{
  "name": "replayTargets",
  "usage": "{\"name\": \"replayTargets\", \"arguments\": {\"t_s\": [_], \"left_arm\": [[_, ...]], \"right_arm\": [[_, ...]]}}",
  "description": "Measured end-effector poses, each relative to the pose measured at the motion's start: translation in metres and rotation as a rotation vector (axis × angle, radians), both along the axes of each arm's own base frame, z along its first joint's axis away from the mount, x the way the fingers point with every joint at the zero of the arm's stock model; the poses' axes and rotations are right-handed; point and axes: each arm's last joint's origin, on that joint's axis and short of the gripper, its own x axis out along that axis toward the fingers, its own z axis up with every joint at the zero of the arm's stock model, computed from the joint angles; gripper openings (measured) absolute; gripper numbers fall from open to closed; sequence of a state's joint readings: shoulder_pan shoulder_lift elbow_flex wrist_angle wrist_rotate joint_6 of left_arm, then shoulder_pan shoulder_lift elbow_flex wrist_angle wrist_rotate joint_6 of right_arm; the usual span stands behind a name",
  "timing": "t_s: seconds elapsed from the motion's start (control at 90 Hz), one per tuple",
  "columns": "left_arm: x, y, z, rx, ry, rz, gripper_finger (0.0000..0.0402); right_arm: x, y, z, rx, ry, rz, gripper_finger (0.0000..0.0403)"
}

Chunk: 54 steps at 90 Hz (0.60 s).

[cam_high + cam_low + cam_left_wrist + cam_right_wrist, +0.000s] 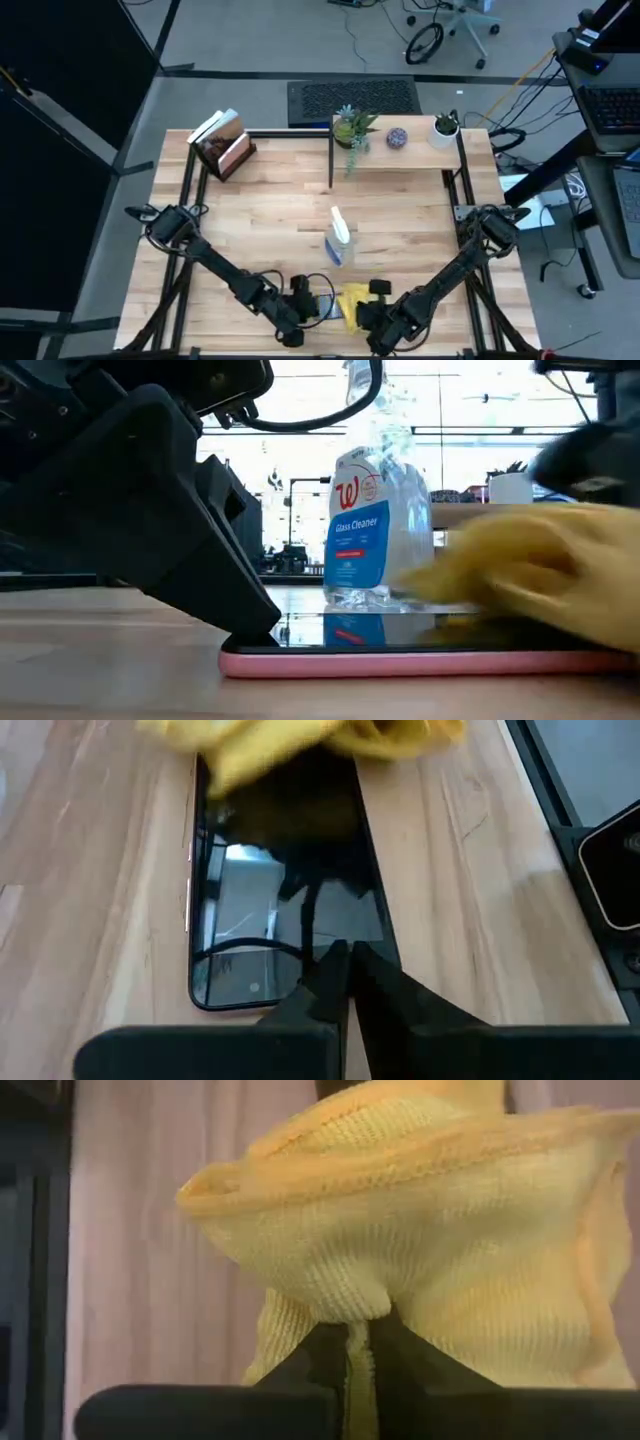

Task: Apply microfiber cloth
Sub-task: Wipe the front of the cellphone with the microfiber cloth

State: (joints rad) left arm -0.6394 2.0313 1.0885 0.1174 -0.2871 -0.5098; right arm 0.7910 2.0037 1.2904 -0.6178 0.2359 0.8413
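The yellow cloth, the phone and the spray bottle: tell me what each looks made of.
The microfiber cloth looks like soft knitted fabric: a fine looped weave shows where the right gripper pinches it. The phone has a glossy, glass-like face that mirrors the room, with a pink edge, perhaps a case. The spray bottle looks like clear plastic; the background shows through it around a printed label.

1x yellow microfiber cloth (352, 301). 1x dark phone (283, 892), pink-edged. 1x clear spray bottle (339, 239), glass cleaner label. 2x arms, 2x grippers: left gripper (303, 305), right gripper (368, 316). 2x potted plants at far edge: green one (352, 128), white pot (445, 129). 1x small purple round item (397, 138). 1x book stand (223, 144).
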Motion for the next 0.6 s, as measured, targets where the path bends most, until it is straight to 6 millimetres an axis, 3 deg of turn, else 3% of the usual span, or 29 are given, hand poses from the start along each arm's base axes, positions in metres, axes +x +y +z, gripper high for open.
{"name": "replayTargets", "arguments": {"t_s": [0.333,0.478,0.6], "left_arm": [[-0.001,0.0,0.008,-0.014,-0.006,-0.003,0.0005],[-0.006,0.003,0.031,-0.037,-0.028,-0.011,0.0005],[-0.011,0.007,0.057,-0.031,-0.054,0.009,0.0005]], "right_arm": [[-0.051,-0.001,0.044,-0.038,0.092,-0.176,0.0013],[-0.071,-0.002,0.049,-0.071,0.126,-0.361,0.0025],[-0.08,-0.003,0.05,-0.049,0.21,-0.521,0.0075]]}}
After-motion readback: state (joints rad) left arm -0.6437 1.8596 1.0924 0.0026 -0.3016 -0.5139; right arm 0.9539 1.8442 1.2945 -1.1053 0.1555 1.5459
